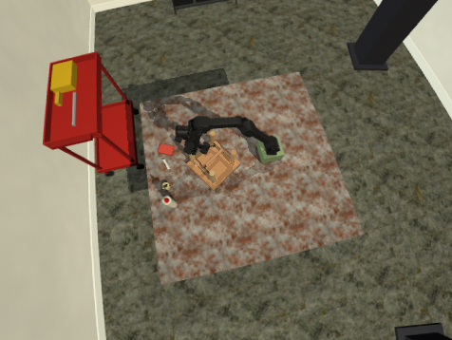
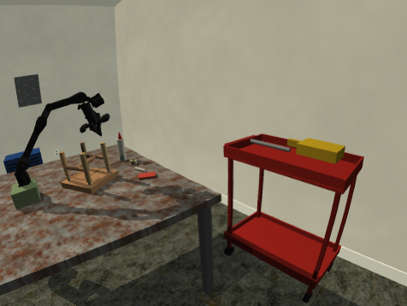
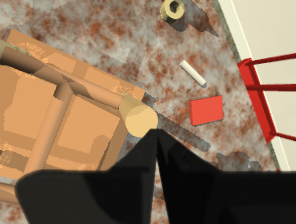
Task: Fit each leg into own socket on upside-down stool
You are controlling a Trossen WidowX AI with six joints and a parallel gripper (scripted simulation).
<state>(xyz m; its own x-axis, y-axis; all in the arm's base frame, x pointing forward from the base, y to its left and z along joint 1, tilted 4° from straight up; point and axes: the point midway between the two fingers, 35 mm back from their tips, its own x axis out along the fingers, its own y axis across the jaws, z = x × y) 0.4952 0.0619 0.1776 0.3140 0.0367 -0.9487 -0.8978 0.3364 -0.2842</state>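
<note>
The stool seat (image 1: pixel 227 167) (image 2: pixel 91 187) (image 3: pixel 95 116) lies upside down on the table. Four wooden legs stand up from it: one near the base side (image 1: pixel 233 155) (image 2: pixel 65 166), one (image 1: pixel 212 137) (image 2: pixel 85 168), one (image 1: pixel 212 177) (image 2: pixel 83 148), and one (image 2: pixel 104 157) (image 3: pixel 141 120) at the cart-side corner. Rails run between legs. No clear lean of a single leg shows; the shoulders and sockets are too small or hidden to judge. My gripper (image 2: pixel 101 134) (image 3: pixel 156 134) is shut and empty, fingers together, above the stool's cart-side edge. In the wrist view its tips appear beside that corner leg's top; no contact can be made out.
Beyond the stool lie a red block (image 1: pixel 166 149) (image 2: pixel 147 175) (image 3: pixel 206 110), a white stick (image 1: pixel 166 163) (image 3: pixel 193 73) and a small ring (image 1: pixel 165 183) (image 3: pixel 172 10). A red-tipped bottle (image 1: pixel 169 202) (image 2: pixel 121 149) stands there. A red cart (image 1: pixel 90 114) (image 2: pixel 274 239) is beside the table.
</note>
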